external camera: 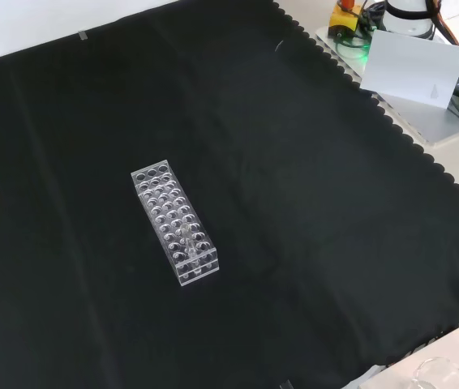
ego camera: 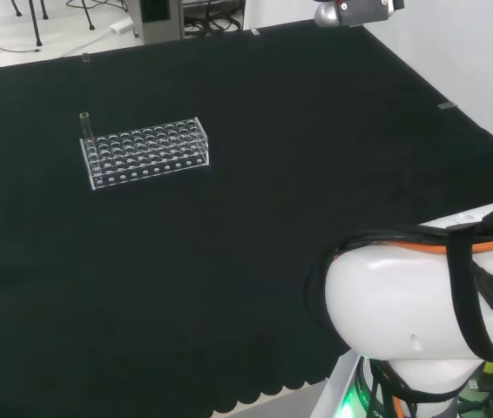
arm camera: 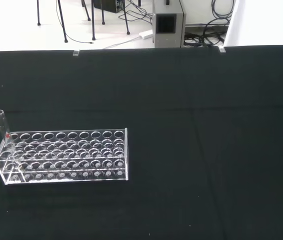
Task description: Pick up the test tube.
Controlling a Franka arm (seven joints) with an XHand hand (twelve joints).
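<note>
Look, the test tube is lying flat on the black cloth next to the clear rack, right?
Not quite. The test tube isn't lying on the black cloth; it stands upright in an end hole of the clear rack, as the wrist view shows.

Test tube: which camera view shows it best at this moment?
The wrist view: the test tube stands upright in an end hole of the clear rack, its open top rising well above it. The head view shows it smaller but still distinct. In the front view it blends into the rack.
</note>
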